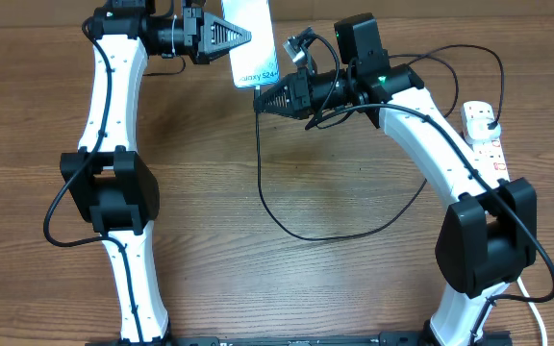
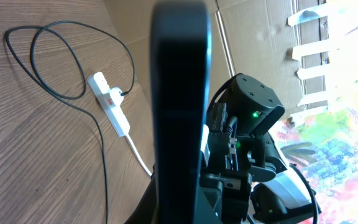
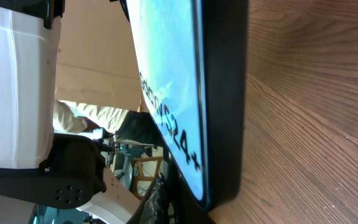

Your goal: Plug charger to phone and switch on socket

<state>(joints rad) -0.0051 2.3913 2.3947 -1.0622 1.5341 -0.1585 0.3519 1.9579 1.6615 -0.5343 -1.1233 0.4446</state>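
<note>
My left gripper [image 1: 243, 37] is closed on the phone [image 1: 253, 19], holding it off the table [image 1: 258, 279] at the top centre of the overhead view, screen lit and the "Galaxy S24" end pointing down-frame. My right gripper [image 1: 261, 100] is closed too, its tip just below that end of the phone. The charger [image 1: 259, 144] leaves that tip, so I grip its connector end, though the connector itself is hidden. From there the black cable drops, loops across the middle of the table and climbs toward the right edge. There the socket [image 1: 471, 113] lies flat, a white plug seated in it.
</note>
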